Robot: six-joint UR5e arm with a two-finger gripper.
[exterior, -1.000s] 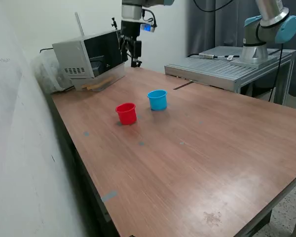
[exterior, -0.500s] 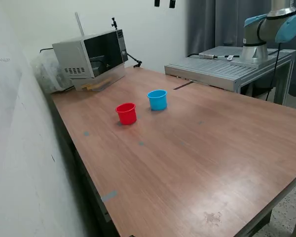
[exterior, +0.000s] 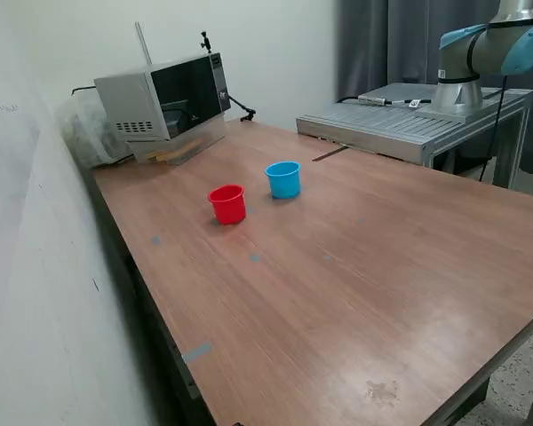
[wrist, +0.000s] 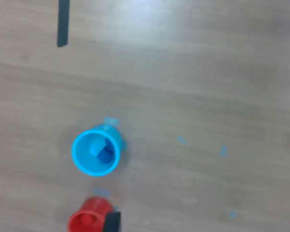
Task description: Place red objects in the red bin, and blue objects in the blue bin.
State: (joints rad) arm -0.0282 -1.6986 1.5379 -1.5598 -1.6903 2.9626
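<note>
The task looks finished or very close to it, judging from how things lie. In the wrist view, which looks straight down from high above, the blue bin [wrist: 96,154] stands upright on the table [wrist: 198,87], and inside it lie dark blue shapes that read as the blue objects [wrist: 105,154]; the blur makes it hard to count whether that is one cube or two. Just beside it, at the edge of the same view, the red bin [wrist: 89,218] is partly cut off and partly hidden by a dark claw tip, and its inside shows only red, so I cannot tell whether the red objects are in there. No loose cube lies on the wood in either view; the small bluish specks on the table [exterior: 338,266] look like flat marks, not cubes. In the exterior view the red bin [exterior: 227,203] and the blue bin [exterior: 283,178] stand near each other, not touching, and their contents cannot be seen from that angle. The claw is raised out of the exterior view; only dark tips at the wrist view's border show, with nothing visible between them, and it is released. Both bins sit well below the claw.
</note>
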